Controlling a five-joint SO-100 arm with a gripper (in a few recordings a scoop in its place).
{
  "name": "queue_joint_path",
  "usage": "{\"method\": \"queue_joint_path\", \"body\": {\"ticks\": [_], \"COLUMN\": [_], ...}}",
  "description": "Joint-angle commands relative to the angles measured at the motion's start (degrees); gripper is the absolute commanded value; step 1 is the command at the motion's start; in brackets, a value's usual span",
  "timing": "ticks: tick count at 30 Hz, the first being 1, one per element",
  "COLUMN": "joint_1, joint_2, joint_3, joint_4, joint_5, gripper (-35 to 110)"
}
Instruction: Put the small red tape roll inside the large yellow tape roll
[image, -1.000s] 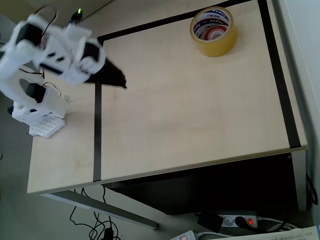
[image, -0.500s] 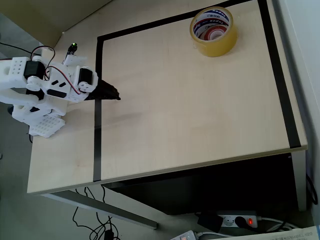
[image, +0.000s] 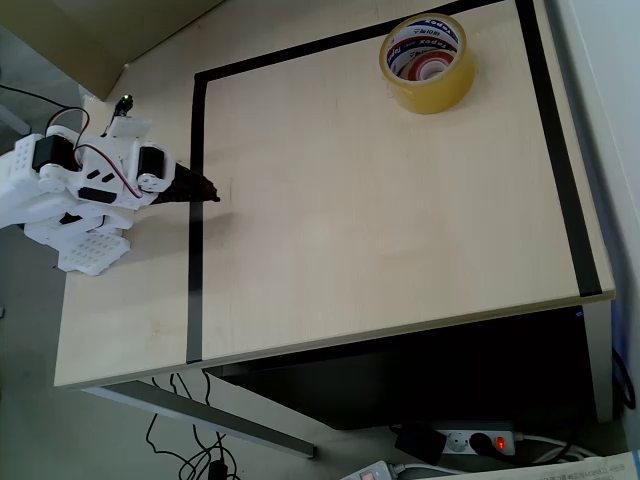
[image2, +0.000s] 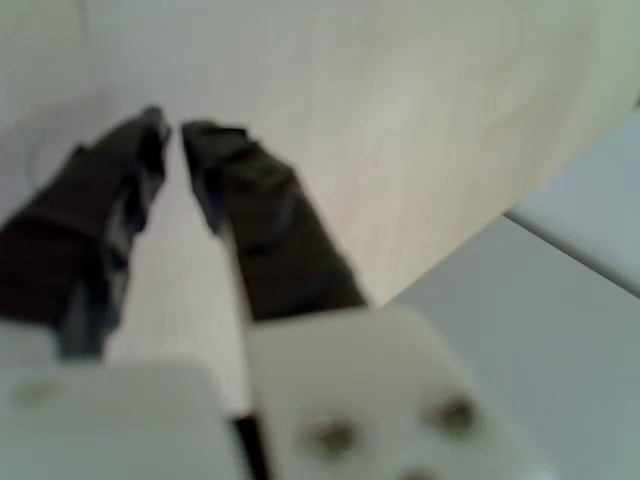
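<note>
The large yellow tape roll (image: 430, 92) lies flat at the table's far right in the overhead view. Inside its white printed core rests the small red tape roll (image: 432, 68), partly hidden by the yellow wall. My gripper (image: 206, 190) is far away at the table's left side, low over the black tape line, its black fingers together in one point. In the wrist view the gripper (image2: 172, 130) is blurred, with just a thin slit between the fingers and nothing held.
A black tape line (image: 194, 270) frames a rectangle on the pale wooden table (image: 380, 230). My arm's white base (image: 78, 240) stands at the table's left edge. A power strip (image: 470, 440) and cables lie on the floor below the front edge.
The arm has folded back to the left and down toward its base; the gripper tip moved from about the rectangle's left side to the tape line. Both rolls have not moved.
</note>
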Motion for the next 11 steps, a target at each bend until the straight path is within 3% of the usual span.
{"method": "queue_joint_path", "body": {"ticks": [1, 6, 11], "joint_1": [-0.3, 5.5, 2.2], "joint_2": [0.3, 0.3, 0.3], "joint_3": [-0.6, -0.5, -0.4], "joint_4": [10.3, 10.2, 10.2], "joint_5": [0.7, 0.7, 0.8], "gripper": [0, 0, 0]}}
